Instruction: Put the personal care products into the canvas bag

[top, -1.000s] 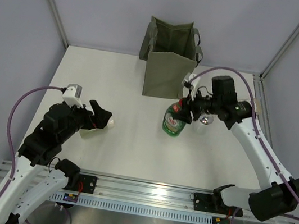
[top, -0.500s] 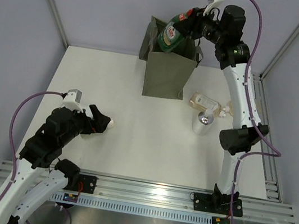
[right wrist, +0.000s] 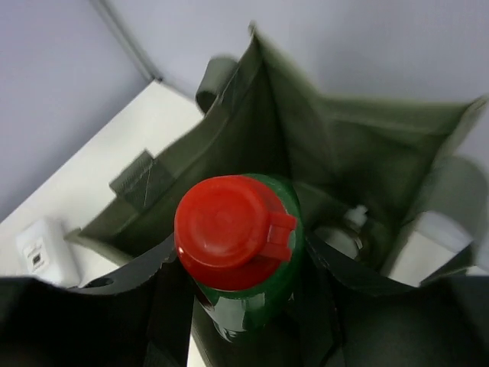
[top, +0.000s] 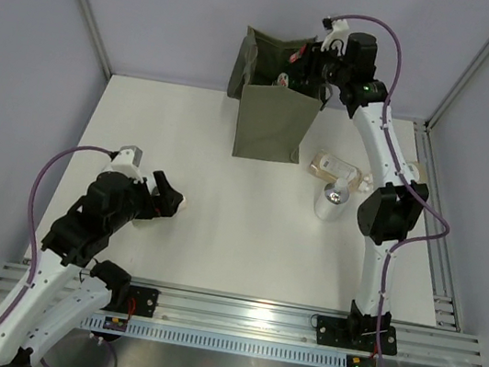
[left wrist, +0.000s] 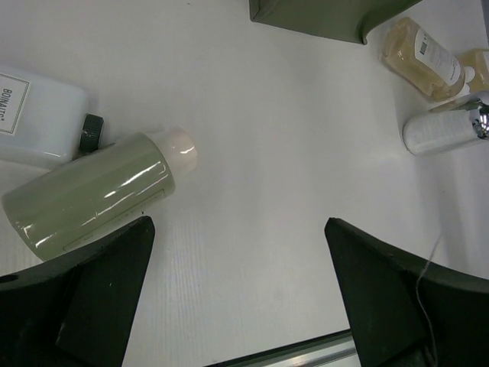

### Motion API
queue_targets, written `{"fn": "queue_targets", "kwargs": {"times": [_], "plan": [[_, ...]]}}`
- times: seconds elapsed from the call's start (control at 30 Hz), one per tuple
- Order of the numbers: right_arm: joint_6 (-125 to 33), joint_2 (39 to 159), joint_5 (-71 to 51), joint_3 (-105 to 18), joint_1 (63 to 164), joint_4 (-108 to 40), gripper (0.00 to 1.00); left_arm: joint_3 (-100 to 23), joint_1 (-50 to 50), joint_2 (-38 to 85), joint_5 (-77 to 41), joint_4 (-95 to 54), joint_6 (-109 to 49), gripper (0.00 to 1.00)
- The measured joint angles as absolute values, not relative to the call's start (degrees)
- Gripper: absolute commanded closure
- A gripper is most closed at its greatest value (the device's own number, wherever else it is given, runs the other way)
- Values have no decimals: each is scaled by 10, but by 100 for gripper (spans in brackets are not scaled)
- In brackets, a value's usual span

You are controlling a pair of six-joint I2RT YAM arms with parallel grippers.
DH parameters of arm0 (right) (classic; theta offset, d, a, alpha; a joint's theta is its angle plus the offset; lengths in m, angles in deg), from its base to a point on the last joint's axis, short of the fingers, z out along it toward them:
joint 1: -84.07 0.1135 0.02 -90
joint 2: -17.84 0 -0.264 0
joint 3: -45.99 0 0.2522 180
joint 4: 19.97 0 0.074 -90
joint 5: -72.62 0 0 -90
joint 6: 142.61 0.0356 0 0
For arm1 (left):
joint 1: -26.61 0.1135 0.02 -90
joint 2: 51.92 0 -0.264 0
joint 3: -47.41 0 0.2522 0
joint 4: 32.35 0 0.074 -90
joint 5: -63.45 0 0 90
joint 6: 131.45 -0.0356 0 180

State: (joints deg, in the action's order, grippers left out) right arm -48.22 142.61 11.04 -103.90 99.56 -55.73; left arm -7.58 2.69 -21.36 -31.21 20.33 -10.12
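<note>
Right wrist view: the green bottle [right wrist: 252, 294] with its red cap [right wrist: 228, 229] sits between the jaws of the right gripper [top: 313, 64], which pinch it just below the cap. The bottle hangs upright in the open mouth of the bag [right wrist: 306, 145], its lower body below the rim. Two blurred items lie deeper inside, toward the right wall. They look like a pump top and a pale container, but I cannot confirm that.

Step in hand: release the green bottle into the bag. To do it well, I judge the following:
1. Lower until the bottle's base is close to the bag floor or the items on it, so that it does not drop far.
2. Keep it off the fabric walls and away from the handle loops; a snag could tip the bag.
3. Spread the jaws only when the bottle is steady, then lift straight up.

Left wrist view: the left gripper [left wrist: 237, 222] has its jaws spread wide with nothing between them. The pale green bottle [left wrist: 92, 191] lies on its side on the table [left wrist: 267, 115], just beyond the left finger and beside a white bottle [left wrist: 34, 115]. The amber bottle [left wrist: 424, 50] and the silver bottle [left wrist: 443, 130] lie near the bag's base, well apart from this gripper. At least four items are not yet in the bag.
</note>
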Motion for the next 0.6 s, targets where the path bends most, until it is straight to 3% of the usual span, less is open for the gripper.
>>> {"fn": "queue_targets", "kwargs": {"times": [0.3, 0.37, 0.47, 0.5, 0.53, 0.6], "plan": [[-545, 1427, 113, -937, 1032, -597, 100, -70, 27, -203, -309, 210, -101, 1], [-564, 1427, 100, -932, 1036, -599, 88, -70, 27, -193, -313, 217, -99, 1], [-589, 1427, 85, -919, 1037, -601, 61, -72, 27, -165, -327, 241, -92, 1], [-596, 1427, 81, -915, 1037, -604, 51, -75, 27, -152, -333, 252, -88, 1], [-604, 1429, 79, -915, 1037, -610, 33, -77, 27, -136, -342, 261, -83, 1], [-613, 1433, 77, -916, 1037, -619, 15, -85, 27, -101, -359, 284, -76, 1]]}}
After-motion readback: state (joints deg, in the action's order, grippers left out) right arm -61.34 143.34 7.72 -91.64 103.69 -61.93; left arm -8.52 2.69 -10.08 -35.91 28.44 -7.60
